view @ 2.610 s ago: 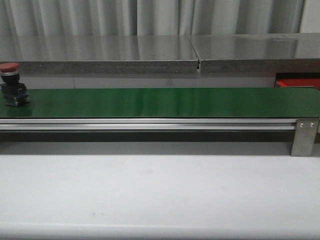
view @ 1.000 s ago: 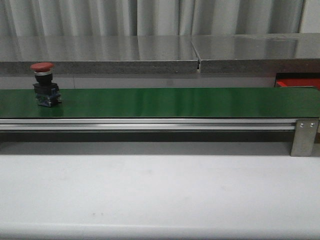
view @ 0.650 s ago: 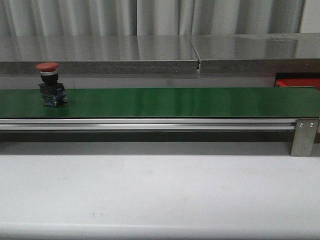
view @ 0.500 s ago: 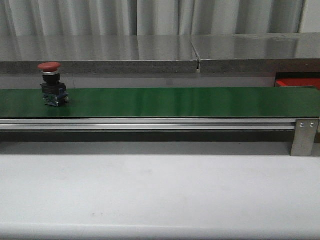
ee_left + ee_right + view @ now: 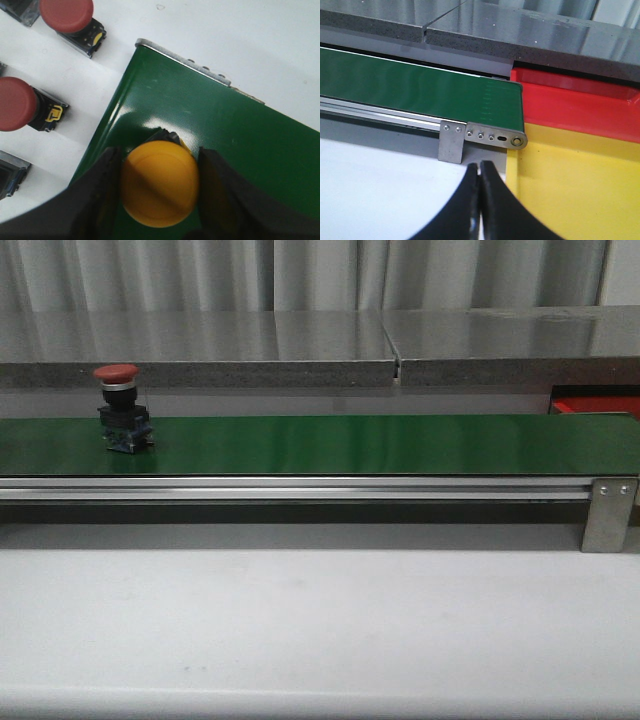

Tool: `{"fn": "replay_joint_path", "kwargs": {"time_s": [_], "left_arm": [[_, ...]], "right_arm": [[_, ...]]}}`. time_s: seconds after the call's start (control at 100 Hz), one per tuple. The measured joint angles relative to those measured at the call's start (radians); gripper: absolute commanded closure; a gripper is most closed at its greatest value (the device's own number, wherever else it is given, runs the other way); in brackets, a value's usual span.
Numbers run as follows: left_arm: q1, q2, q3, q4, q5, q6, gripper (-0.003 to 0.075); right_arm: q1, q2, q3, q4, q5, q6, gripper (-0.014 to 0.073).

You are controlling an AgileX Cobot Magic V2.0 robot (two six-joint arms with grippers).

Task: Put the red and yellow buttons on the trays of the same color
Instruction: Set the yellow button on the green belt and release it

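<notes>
The red button point(image 5: 122, 408) on the green belt point(image 5: 350, 444) has ridden further right since the earlier frames, from the belt's far left edge to a spot still well inside its left portion, standing upright on its dark base. Nothing else in the front view has shifted.

At the left end of the line, my left gripper point(image 5: 159, 182) has its fingers on either side of a yellow button point(image 5: 160, 183), the dark fingers point(image 5: 102, 190) touching or all but touching its cap as it sits over the corner of the belt. I judge it is clasped there to be set down on the belt as the next piece to travel. Just beside the belt's end, on the white table point(image 5: 260, 40), spare red buttons point(image 5: 67, 15) stand upright in a row, apparently a stock waiting their turn.

Moving right along the belt, the red button has most of the run ahead of it. At the far right end, my right gripper point(image 5: 480, 172) hovers with its fingers pressed together and nothing between them, just in front of the belt's steel end bracket point(image 5: 453, 142). Beside it lie the yellow tray point(image 5: 580, 185) and, behind that, the red tray point(image 5: 580, 105), both butted against the belt's end. I read this as a waiting post: the red button is well apart from this gripper, and the red tray sits close by for the drop.
</notes>
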Motion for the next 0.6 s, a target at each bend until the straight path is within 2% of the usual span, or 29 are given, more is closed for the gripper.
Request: {"fn": "replay_joint_path", "kwargs": {"time_s": [0.07,0.16,0.26,0.27,0.28,0.33,0.34,0.41,0.47,0.6], "left_arm": [[0.000,0.000,-0.004,-0.002,0.006,0.000,0.0715],[0.000,0.000,-0.004,-0.004,0.008,0.000,0.0607],[0.000,0.000,-0.004,-0.013,0.011,0.011,0.0405],[0.000,0.000,-0.004,-0.016,0.010,0.013,0.0354],[0.000,0.000,-0.004,-0.020,0.010,0.015,0.0354],[0.000,0.000,-0.004,-0.032,0.010,0.035,0.0238],[0.000,0.000,-0.004,-0.037,0.010,0.037,0.0192],[0.000,0.000,-0.004,-0.058,0.011,0.056,0.0088],[0.000,0.002,-0.004,-0.070,0.013,0.065,0.0043],[0.000,0.002,-0.013,-0.083,0.022,0.076,0.0049]], "right_arm": [[0.000,0.000,0.000,0.000,0.000,0.000,0.0662],[0.000,0.000,0.000,0.000,0.000,0.000,0.0662],[0.000,0.000,0.000,0.000,0.000,0.000,0.0662],[0.000,0.000,0.000,0.000,0.000,0.000,0.0662],[0.000,0.000,0.000,0.000,0.000,0.000,0.0662],[0.000,0.000,0.000,0.000,0.000,0.000,0.0662],[0.000,0.000,0.000,0.000,0.000,0.000,0.0662],[0.000,0.000,0.000,0.000,0.000,0.000,0.0662],[0.000,0.000,0.000,0.000,0.000,0.000,0.0662],[0.000,0.000,0.000,0.000,0.000,0.000,0.0662]]}}
